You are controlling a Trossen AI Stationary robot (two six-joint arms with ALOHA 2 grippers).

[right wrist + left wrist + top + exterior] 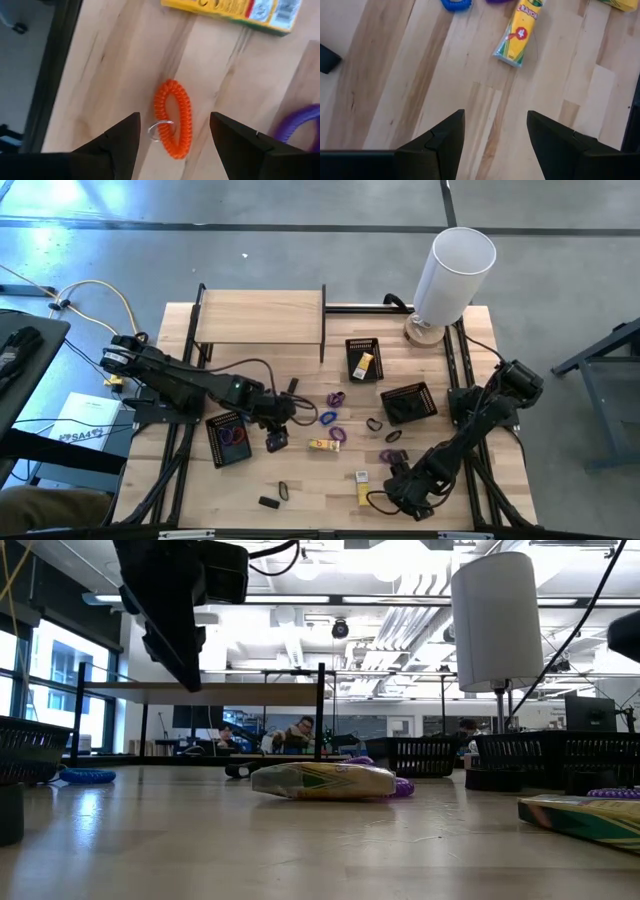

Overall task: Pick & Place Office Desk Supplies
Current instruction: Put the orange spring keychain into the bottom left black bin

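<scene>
An orange coil loop point(173, 119) is lying flat on the table point(300, 500), near its front edge toward the right corner, just beside a yellow packet point(235, 11). It is looking light, springy and soft, so pinching across one side of the coil seems best. The right gripper point(172, 145) is hovering over it with fingers wide and empty. The left gripper point(495, 145), also spread and empty, is hanging above bare wood near a crayon packet point(519, 31) at mid-table.
</scene>
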